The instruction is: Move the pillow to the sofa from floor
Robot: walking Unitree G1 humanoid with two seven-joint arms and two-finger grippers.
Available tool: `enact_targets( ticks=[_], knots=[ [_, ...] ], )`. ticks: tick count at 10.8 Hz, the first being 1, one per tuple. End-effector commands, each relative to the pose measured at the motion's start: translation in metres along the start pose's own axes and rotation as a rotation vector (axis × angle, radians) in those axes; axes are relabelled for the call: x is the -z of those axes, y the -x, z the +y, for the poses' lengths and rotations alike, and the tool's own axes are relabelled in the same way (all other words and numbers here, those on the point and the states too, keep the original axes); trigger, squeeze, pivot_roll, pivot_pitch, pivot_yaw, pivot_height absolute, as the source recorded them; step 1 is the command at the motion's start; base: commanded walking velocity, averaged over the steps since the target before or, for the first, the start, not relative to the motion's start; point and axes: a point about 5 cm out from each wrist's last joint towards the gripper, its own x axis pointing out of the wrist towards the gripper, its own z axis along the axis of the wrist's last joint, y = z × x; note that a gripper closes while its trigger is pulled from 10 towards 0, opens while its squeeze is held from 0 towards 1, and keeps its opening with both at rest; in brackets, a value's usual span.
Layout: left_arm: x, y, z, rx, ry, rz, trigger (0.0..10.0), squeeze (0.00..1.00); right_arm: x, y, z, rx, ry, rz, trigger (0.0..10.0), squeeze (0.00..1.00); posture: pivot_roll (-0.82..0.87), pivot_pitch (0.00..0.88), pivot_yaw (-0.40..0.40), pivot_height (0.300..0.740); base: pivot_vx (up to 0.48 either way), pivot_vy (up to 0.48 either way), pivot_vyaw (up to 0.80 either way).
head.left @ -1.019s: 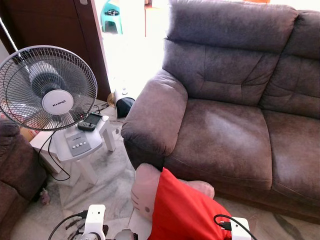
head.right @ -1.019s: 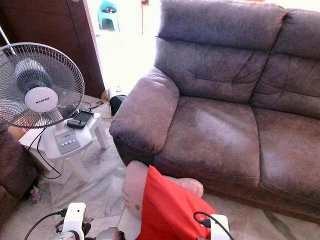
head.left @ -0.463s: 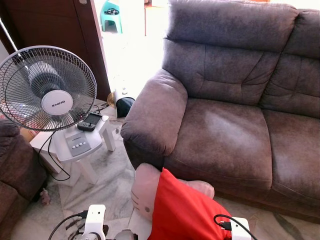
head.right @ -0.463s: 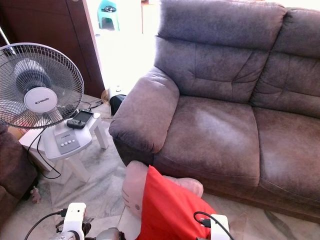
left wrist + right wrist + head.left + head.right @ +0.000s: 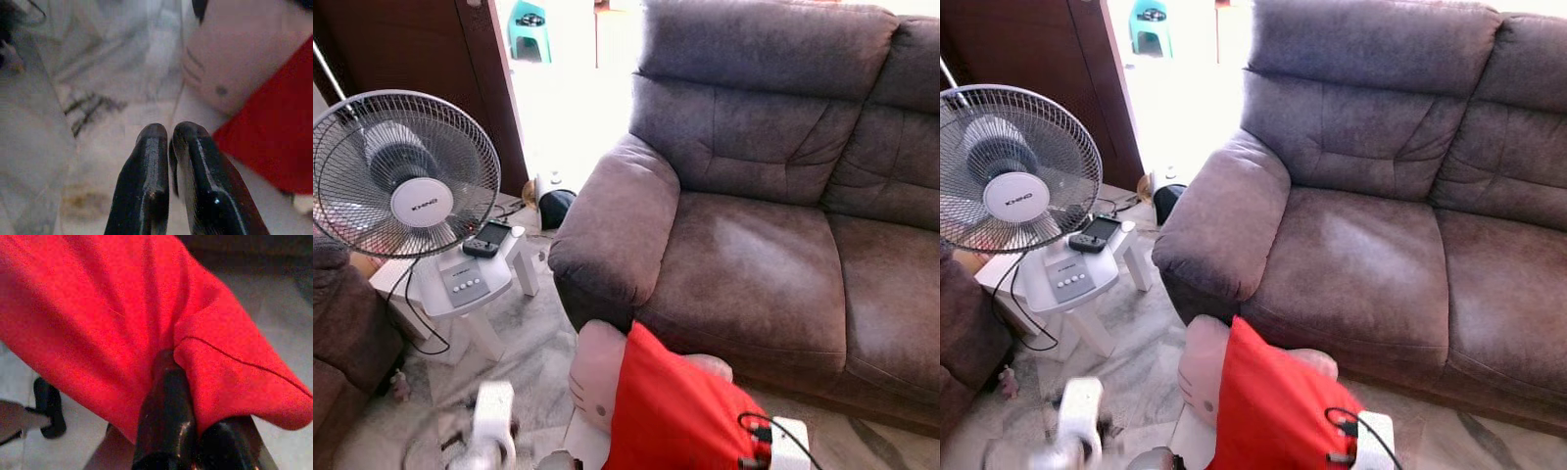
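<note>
Left eye view showing the pillow [image 5: 675, 411] now rising slightly off the floor [image 5: 524, 367] before the sofa [image 5: 754, 255], right gripper [image 5: 188, 443] pinching its red cloth, left gripper [image 5: 171, 134] swinging blurred, fingers together, empty, suggesting lifting beginning.

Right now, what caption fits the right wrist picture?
Right gripper shut on the red pillow above the floor.

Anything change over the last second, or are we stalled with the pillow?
The left arm is swinging: its white wrist has gone blurred and shifted slightly, jaws shut and empty above the floor. The pillow rose slightly toward the sofa, with the right gripper staying clamped on its red fabric. The fan is as before; the camera drifted slightly.
</note>
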Motion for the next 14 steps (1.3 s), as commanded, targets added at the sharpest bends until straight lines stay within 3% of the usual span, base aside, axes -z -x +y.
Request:
enact_targets(
  ticks=[1,3,4,7,9,11,14],
  knots=[
    [-0.015,-0.003,-0.001,-0.007,0.028,-0.063,10.0,0.00,-0.047,-0.008,0.007,-0.021,-0.006,-0.132,10.0,0.00,0.09,0.048,-0.029,0.693,0.000,0.000,0.00],
    [-0.043,-0.007,-0.005,0.006,0.045,-0.174,10.0,0.00,-0.109,-0.009,0.027,-0.083,-0.031,-0.351,10.0,0.00,0.09,0.047,-0.032,0.693,0.000,0.000,0.00],
    [-0.055,-0.007,-0.006,0.014,0.053,-0.226,10.0,0.00,-0.125,-0.007,0.035,-0.117,-0.026,-0.426,10.0,0.00,0.09,0.049,-0.032,0.693,0.000,0.000,0.00],
    [-0.090,-0.006,-0.005,0.026,0.092,-0.375,10.0,0.00,-0.157,-0.001,0.043,-0.176,-0.041,-0.544,10.0,0.00,0.09,0.053,-0.038,0.693,0.000,0.000,0.00],
    [-0.122,-0.004,-0.007,0.051,0.185,-0.490,10.0,0.00,-0.181,0.006,0.044,-0.229,-0.029,-0.639,10.0,0.00,0.09,0.057,-0.041,0.693,0.000,0.000,0.00],
    [-0.143,-0.002,-0.017,0.117,0.259,-0.550,10.0,0.00,-0.207,0.017,0.052,-0.289,0.003,-0.742,10.0,0.00,0.09,0.058,-0.040,0.693,0.000,0.000,0.00],
    [-0.149,-0.003,-0.021,0.178,0.423,-0.527,10.0,0.00,-0.238,0.034,0.061,-0.324,-0.005,-0.864,10.0,0.00,0.09,0.058,-0.039,0.693,0.000,0.000,0.00]
  ],
)
